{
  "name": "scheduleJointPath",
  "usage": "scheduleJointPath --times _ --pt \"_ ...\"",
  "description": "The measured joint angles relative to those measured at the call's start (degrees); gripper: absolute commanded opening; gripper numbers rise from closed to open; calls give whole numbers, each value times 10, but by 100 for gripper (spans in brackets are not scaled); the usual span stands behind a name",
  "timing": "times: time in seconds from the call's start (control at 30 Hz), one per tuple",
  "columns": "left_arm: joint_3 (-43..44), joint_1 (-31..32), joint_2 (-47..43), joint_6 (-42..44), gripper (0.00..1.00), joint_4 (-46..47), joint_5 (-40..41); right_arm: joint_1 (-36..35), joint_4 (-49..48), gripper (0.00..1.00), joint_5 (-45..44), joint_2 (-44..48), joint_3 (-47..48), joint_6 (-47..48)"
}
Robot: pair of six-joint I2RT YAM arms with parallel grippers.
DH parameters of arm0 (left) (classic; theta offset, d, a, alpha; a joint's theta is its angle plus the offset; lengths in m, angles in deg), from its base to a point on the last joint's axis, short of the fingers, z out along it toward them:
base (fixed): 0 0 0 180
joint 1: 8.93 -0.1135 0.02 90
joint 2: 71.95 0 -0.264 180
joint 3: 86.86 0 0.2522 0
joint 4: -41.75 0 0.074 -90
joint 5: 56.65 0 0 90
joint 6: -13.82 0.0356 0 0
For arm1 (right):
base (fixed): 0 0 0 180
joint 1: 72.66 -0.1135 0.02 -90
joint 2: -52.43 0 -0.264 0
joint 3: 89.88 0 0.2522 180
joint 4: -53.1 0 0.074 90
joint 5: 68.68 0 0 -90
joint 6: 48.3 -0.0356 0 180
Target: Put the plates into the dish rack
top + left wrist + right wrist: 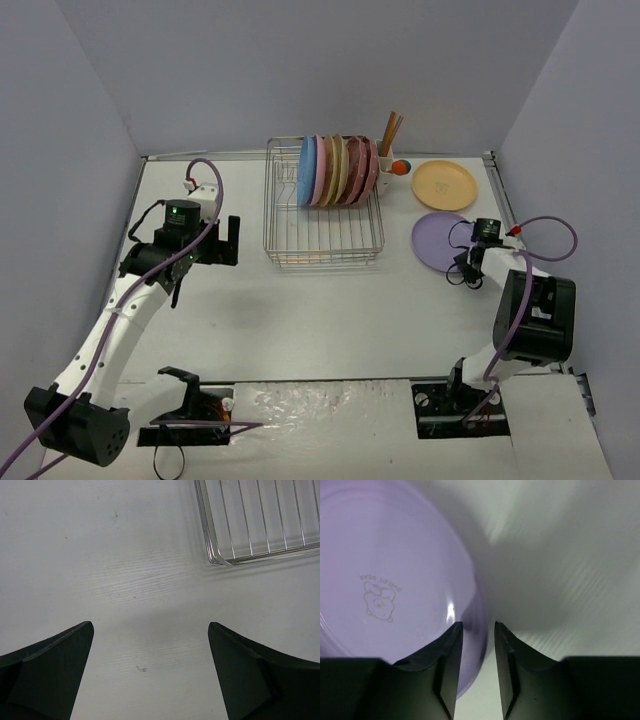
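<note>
White desk (300,320) carries the lavender plate (395,570) to the right of the dish rack (322,240), rim between the closing right jaws: seat that grip deep, lift slowly, tip it upright for a free slot; left jaws hang released.

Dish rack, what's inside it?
Plates stand on edge at the far end of the rack: the blue plate leftmost, then pink, beige and dark pink. They overlap, so mostly rims show. The near half is bare wire.

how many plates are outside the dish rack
2: the orange-yellow plate right of the dish rack, and the lavender plate just nearer the arms, its rim between the right arm's fingers
</note>
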Motion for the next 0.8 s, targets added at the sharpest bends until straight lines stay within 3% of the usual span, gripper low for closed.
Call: scheduleJointPath --times 0.07,0.13,0.43,0.6,0.8 --pt "0 0 0 0 97 -2 0 5 -11 4 1 3 -7 -7" --pt "0 1 0 0 97 -4 -1 8 -23 0 3 10 -14 -14" --pt "2 26 -4 3 97 -8 -3 10 26 0 10 132 -43 -15" --pt "21 86 -4 28 97 3 -7 10 83 0 14 218 -29 8" --pt "45 187 -3 92 97 50 -7 -25 127 0 34 264 57 57"
